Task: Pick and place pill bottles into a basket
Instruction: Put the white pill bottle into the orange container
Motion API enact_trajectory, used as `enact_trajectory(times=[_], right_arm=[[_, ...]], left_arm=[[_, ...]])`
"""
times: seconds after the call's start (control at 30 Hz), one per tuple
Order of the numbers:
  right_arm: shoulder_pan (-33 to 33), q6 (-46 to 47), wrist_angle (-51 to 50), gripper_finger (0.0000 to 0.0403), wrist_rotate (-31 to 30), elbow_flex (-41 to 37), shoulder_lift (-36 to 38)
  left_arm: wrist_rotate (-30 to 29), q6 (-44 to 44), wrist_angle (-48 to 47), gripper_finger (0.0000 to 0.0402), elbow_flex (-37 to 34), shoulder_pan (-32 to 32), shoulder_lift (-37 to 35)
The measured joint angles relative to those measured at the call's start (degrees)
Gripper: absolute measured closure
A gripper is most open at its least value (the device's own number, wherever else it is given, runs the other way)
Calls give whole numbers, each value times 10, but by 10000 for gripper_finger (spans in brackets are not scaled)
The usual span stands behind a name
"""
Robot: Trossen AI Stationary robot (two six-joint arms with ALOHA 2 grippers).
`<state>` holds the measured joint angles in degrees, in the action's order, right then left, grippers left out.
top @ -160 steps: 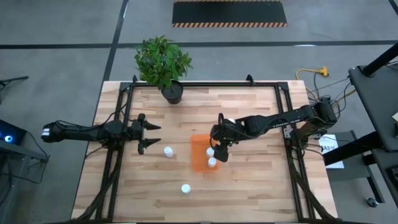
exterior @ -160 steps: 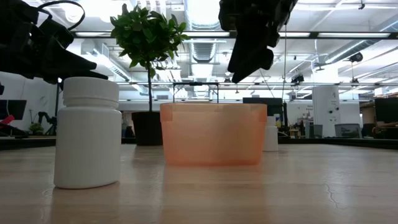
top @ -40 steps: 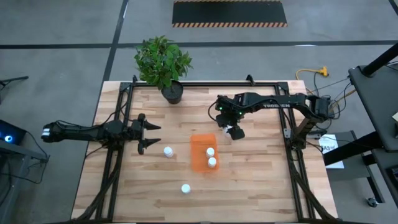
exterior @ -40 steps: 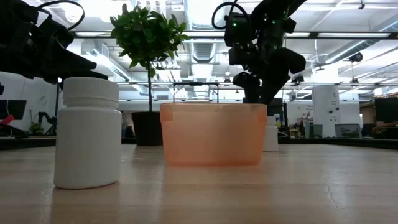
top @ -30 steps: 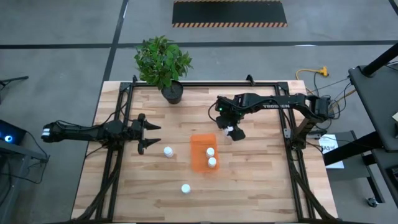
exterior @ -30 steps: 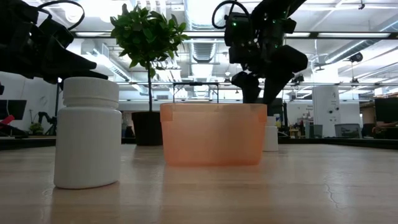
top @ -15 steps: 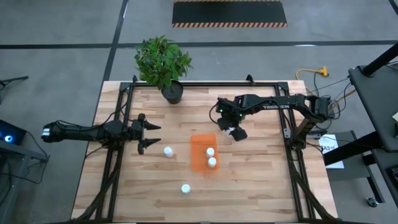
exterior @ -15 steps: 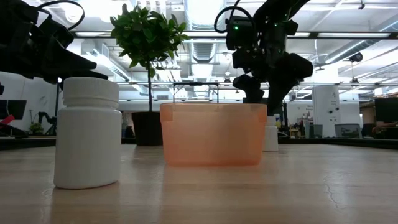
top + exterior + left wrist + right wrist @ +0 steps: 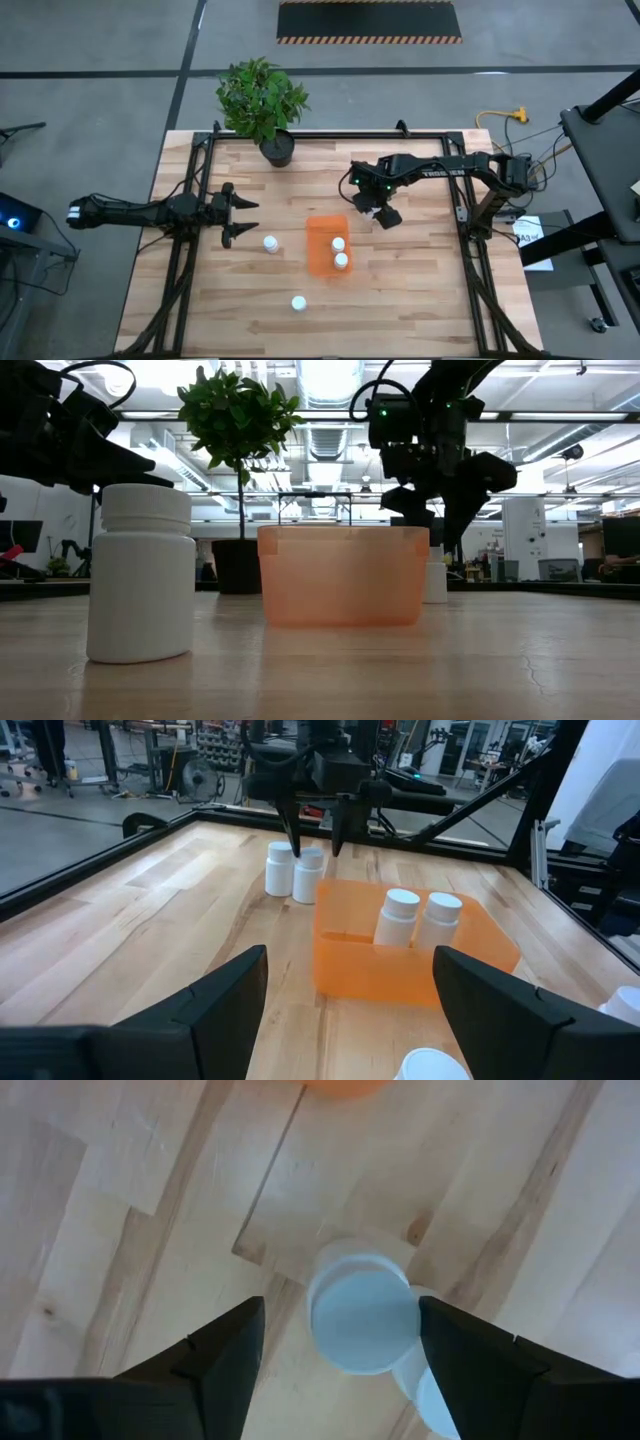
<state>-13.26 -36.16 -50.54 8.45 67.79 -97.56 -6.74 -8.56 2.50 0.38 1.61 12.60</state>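
Observation:
The orange basket (image 9: 322,246) stands mid-table with two pill bottles (image 9: 340,252) upright in it. Just beyond the basket's far side, two more pill bottles (image 9: 294,872) stand side by side on the wood. My right gripper (image 9: 340,1305) points down over them, open, with its fingers on either side of one bottle's white cap (image 9: 362,1318). I cannot tell whether a finger touches that cap. Further bottles stand at the basket's left (image 9: 270,243) and near the front edge (image 9: 298,302). My left gripper (image 9: 245,218) waits open at the table's left.
A potted plant (image 9: 264,100) in a black pot stands at the far edge, left of the right arm. A dark metal frame (image 9: 186,250) runs along the table's sides. Bare wood lies to the right of the basket (image 9: 420,270).
My right gripper has turned, come lower and moved from above the basket to over the two bottles beyond the basket. The bottles and the basket have stayed where they were.

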Motion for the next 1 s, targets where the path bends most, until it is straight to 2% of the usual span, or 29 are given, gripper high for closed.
enact_trajectory(times=[0.2,1.0], right_arm=[[0,1,2,160,-13,-6,0],[0,30,32,248,-9,-8,0]], left_arm=[[0,0,0,134,0,0,0],[0,0,0,134,0,0,0]])
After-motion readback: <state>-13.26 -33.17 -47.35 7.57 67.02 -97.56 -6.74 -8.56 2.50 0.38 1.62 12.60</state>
